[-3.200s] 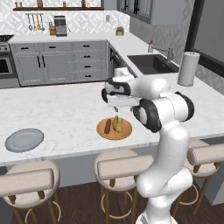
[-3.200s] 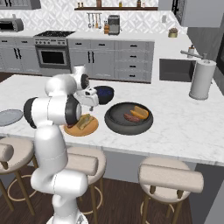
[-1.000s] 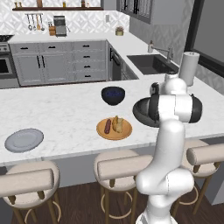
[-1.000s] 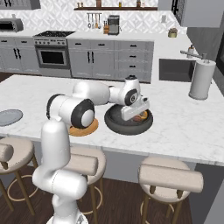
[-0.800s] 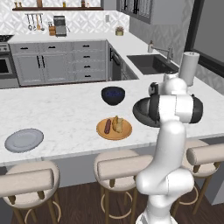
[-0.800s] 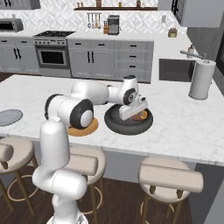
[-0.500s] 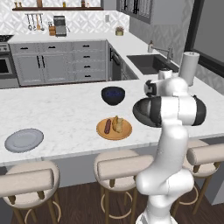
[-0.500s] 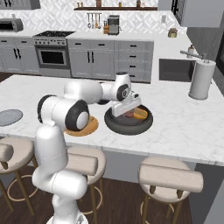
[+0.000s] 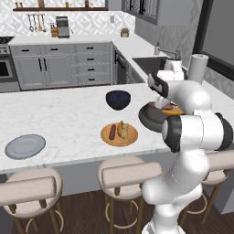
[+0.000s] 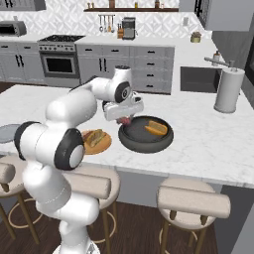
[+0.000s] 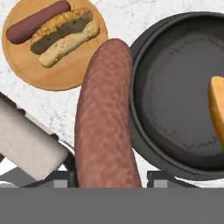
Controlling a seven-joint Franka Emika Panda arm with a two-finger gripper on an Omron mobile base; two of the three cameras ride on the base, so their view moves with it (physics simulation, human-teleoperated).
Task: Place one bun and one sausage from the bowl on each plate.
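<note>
The gripper hung over the left rim of the dark bowl on the marble counter, its fingers partly closed on a sausage. In the hand view that sausage ran lengthwise from between the finger tips up the frame, alongside the bowl's rim; in the right base view it showed as a reddish end under the hand, raised above the bowl.

One bun lay inside the bowl, toward its right side; the hand view caught its orange end at the right edge. In the left base view the bowl sat partly behind the arm, with a bun in it.

The orange plate lay just left of the bowl, near but apart from it. It carried a bun and a second sausage side by side, touching; the left base view showed the same pair, sausage left of bun, on the plate.

The grey plate lay well apart, far to the left on the counter near its front edge, bare. A navy bowl stood behind the orange plate. A paper-towel roll stood at the counter's right end, and stools lined the near side.
</note>
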